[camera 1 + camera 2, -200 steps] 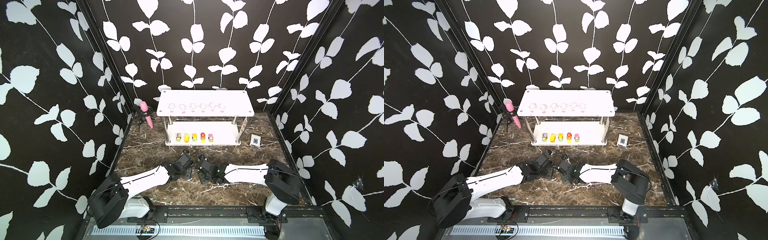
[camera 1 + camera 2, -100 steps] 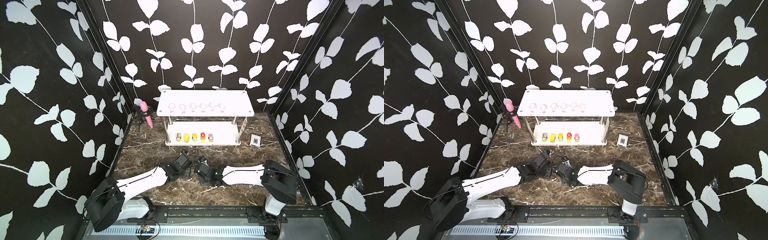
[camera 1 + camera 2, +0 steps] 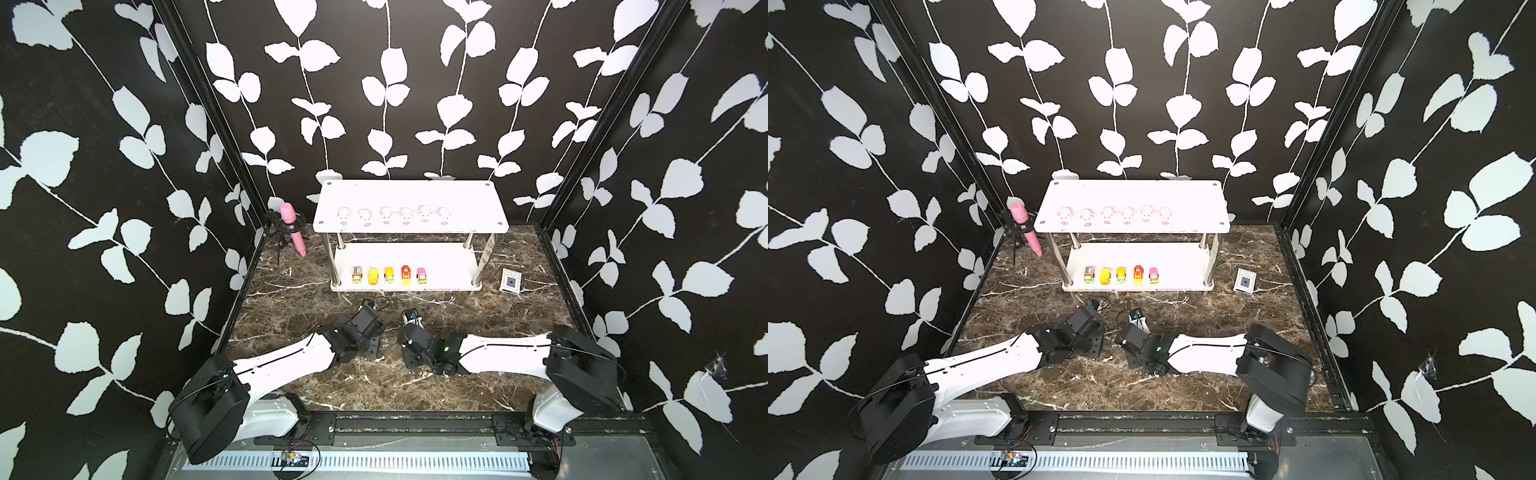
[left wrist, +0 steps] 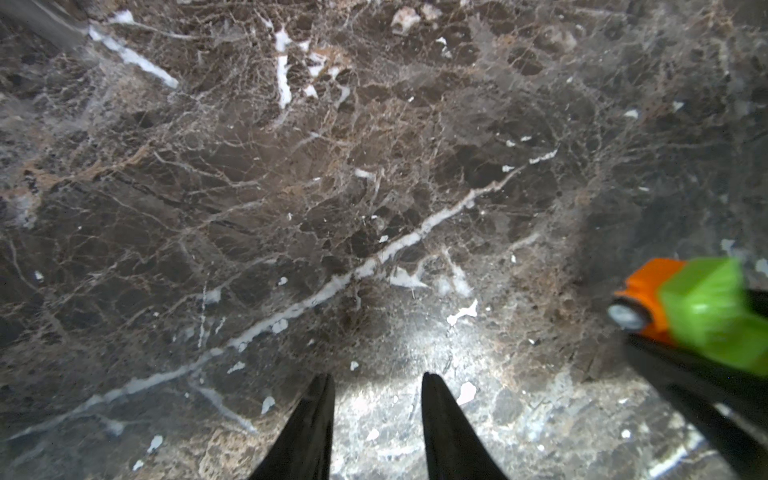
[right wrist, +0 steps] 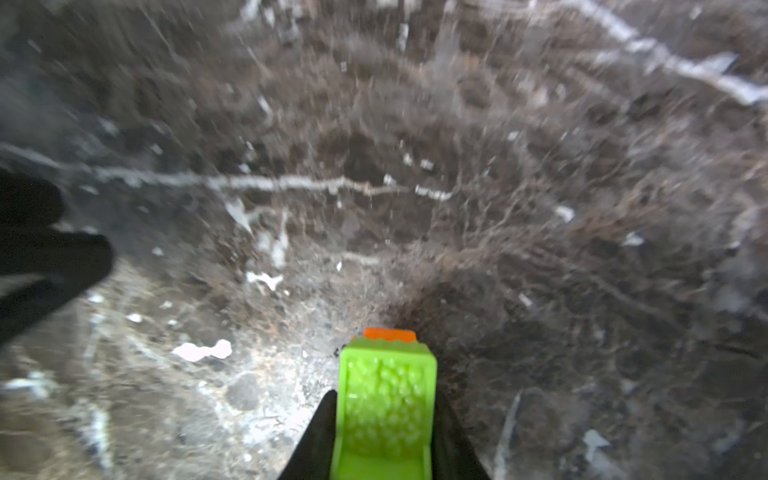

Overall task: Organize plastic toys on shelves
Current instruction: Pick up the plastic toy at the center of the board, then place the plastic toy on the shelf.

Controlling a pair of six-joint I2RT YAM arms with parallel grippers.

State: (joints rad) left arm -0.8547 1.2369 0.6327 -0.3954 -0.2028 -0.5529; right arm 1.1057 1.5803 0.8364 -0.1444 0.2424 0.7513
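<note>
Top views, both: shelves (image 3: 1133, 195) at the back of the table (image 3: 291, 299). The top board (image 3: 415, 193) carries six pigs (image 3: 386, 216) in one row near its front edge. The lower board (image 3: 449, 262) carries five vehicles (image 3: 389, 275) in one row at the front, left of centre.

A pink microphone (image 3: 293, 228) on a small black stand is just left of the shelves. A card box (image 3: 510, 281) lies flat on the table to their right, apart from them. Both arms lie low in front of the shelves, wrists close together, and they hide what the grippers hold.

Right wrist view: the right gripper (image 5: 384, 399) is clamped on a green-and-orange vehicle (image 5: 386, 370), fingers on both sides, close over the table; contact with the table is unclear, the picture is blurred.

Left wrist view: the left gripper (image 4: 376, 380) has a narrow gap with only table between the fingers. The same vehicle shows at the edge, in the other arm's dark fingers.
</note>
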